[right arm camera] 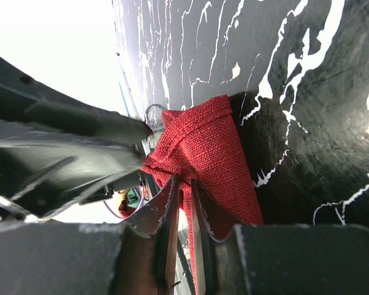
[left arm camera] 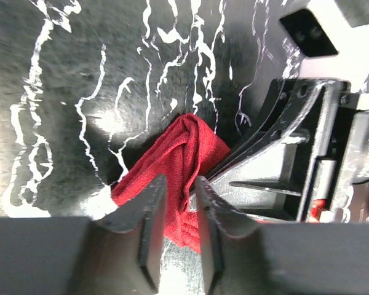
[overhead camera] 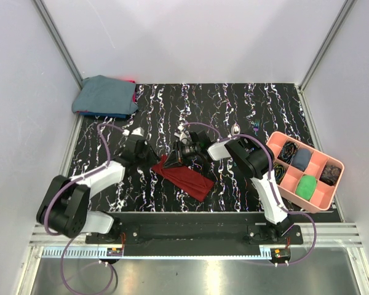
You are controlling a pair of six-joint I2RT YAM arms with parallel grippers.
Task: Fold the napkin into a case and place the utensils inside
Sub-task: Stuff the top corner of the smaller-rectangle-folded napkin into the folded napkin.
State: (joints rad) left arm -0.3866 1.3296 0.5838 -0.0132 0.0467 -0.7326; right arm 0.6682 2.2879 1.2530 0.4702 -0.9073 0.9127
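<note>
Presently: napkin fold, two claws on one end

Item 1, napkin (overhead camera: pixel 187 177). Dark red cloth, already narrowed to a slanted strip at the middle of the desk (overhead camera: pixel 246 101), its far-left end bunched and lifted, its near-right end lying flat.

Item 2, left claw (left arm camera: pixel 175 184). Part open at the napkin's raised end, red cloth between the fingers.

Item 3, right claw (right arm camera: pixel 183 184). Clenched on the same end from the right side, just beside the left claw, with a fold of cloth in the narrow gap.

Item 4, spoon (overhead camera: pixel 235 128). On the desk, far of the right arm and apart from the napkin; not yet in any case.

Handling note, as judgement. The fold probably goes best if both claws travel together at one height, carrying the raised end toward the flat end. Uneven pull would likely skew the strip. The edges should be lined up before the claws let go, and one end left open for the spoon.
</note>
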